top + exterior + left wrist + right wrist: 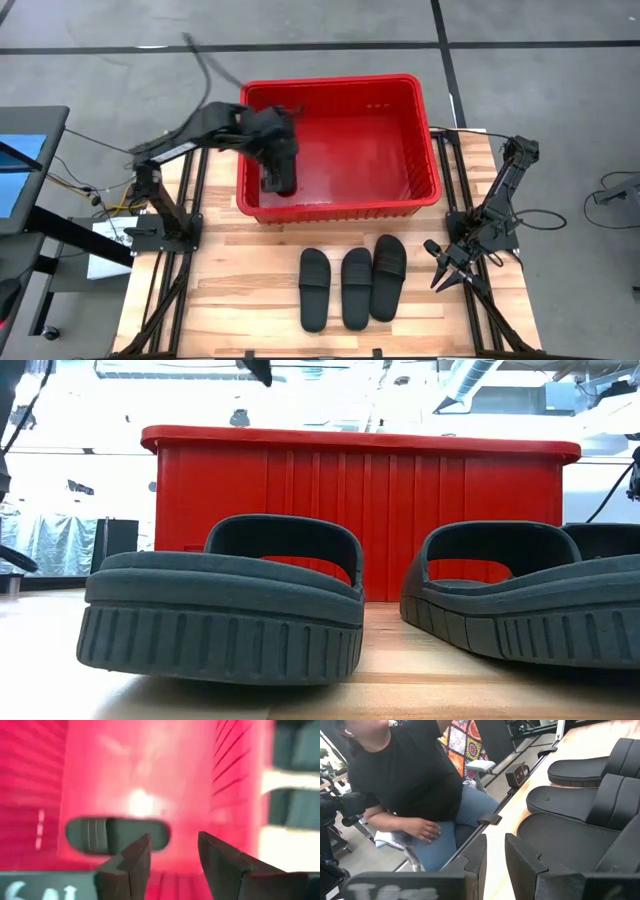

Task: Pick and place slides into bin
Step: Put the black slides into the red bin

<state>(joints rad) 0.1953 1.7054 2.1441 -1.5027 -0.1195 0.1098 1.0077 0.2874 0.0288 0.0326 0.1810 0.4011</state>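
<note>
Overhead straight down, table-level close behind the slides (225, 600) toward the bin (360, 510), both shared with the wrist cameras

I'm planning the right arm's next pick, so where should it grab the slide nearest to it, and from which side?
A judgement: take the rightmost slide by its wide strap, coming straight down. It lies flat, sole down, beside the middle slide, so the arched strap is the only raised part. The right gripper, open, waits just off its right side.

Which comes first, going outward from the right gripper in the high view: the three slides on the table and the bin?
1. Right slide, beside the right gripper.
2. Middle slide.
3. Left slide.
The bin, at the table's back, is too close to call against the slides.
</note>
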